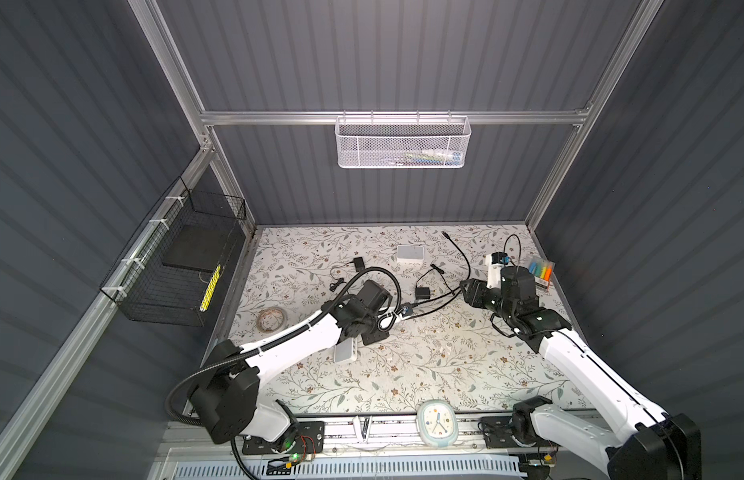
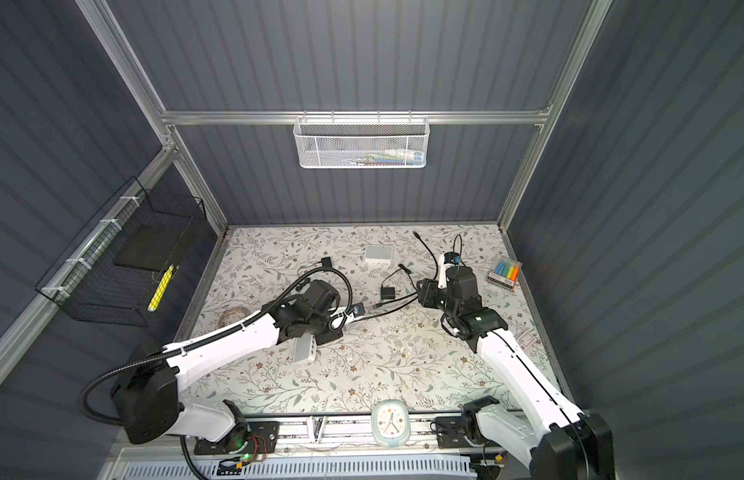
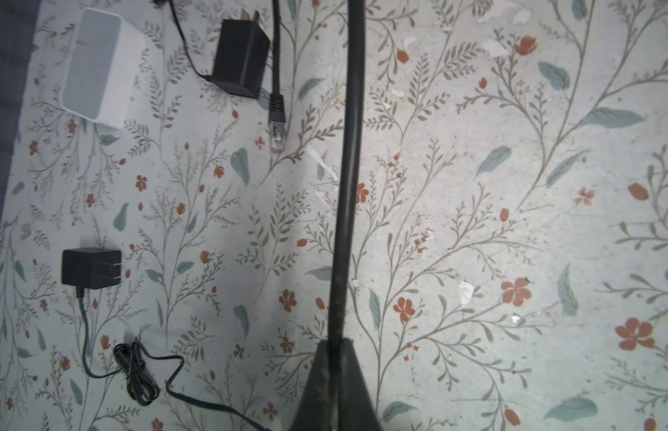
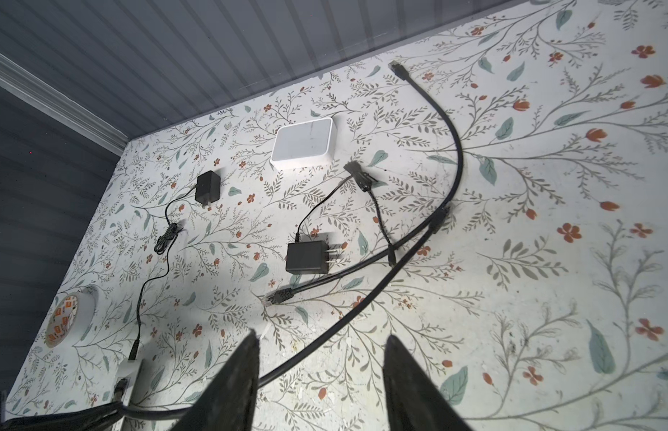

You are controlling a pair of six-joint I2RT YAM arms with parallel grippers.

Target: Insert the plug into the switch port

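My left gripper (image 3: 334, 341) is shut on a black network cable (image 3: 349, 168), low over the table beside a white switch (image 1: 345, 351) that my left arm partly covers. That cable runs right to its plug (image 4: 441, 216), which lies on the table. A second black cable ends in a clear plug (image 3: 278, 130) lying loose beside a black adapter (image 3: 239, 63). Another white switch (image 1: 410, 253) sits near the back wall. My right gripper (image 4: 321, 339) hangs open above the held cable, touching nothing; in a top view the right gripper (image 1: 465, 290) is right of centre.
A second adapter (image 1: 357, 262) with a thin cord lies at the back left. A tape roll (image 1: 271, 320) is at the left edge, a marker pack (image 1: 540, 274) at the right, a clock (image 1: 436, 424) at the front. Baskets hang on the left wall (image 1: 175, 257) and back wall (image 1: 403, 143).
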